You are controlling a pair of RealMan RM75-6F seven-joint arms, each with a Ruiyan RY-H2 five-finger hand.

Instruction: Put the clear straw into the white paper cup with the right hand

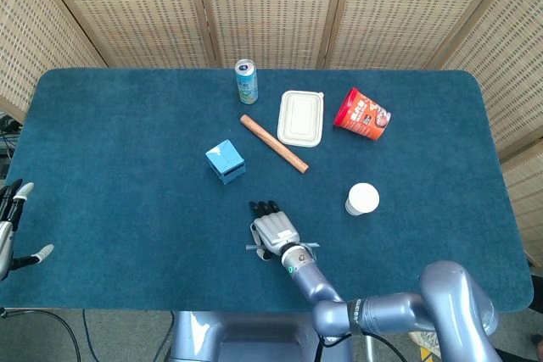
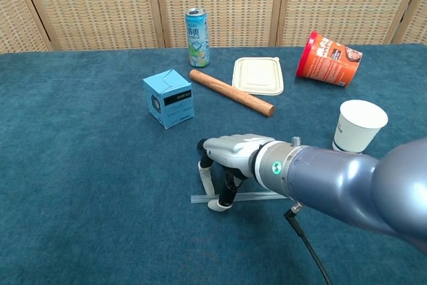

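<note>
Clear plastic straw (image 2: 237, 197) lies flat on the table; your right hand (image 2: 223, 161) has fingertips on it, grip unconfirmed. Lift, then carry to the white paper cup (image 2: 359, 125).

teal table (image 1: 127, 167), white paper cup (image 2: 359, 125)

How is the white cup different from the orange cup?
The white paper cup stands upright with its open mouth facing up; the orange cup lies tipped on its side. The white paper cup is plain; the orange cup has printed pictures and writing. The white paper cup sits nearer the robot, the orange cup farther back, beside the white lidded box. Both rest on the blue table, wider at the mouth.
</note>
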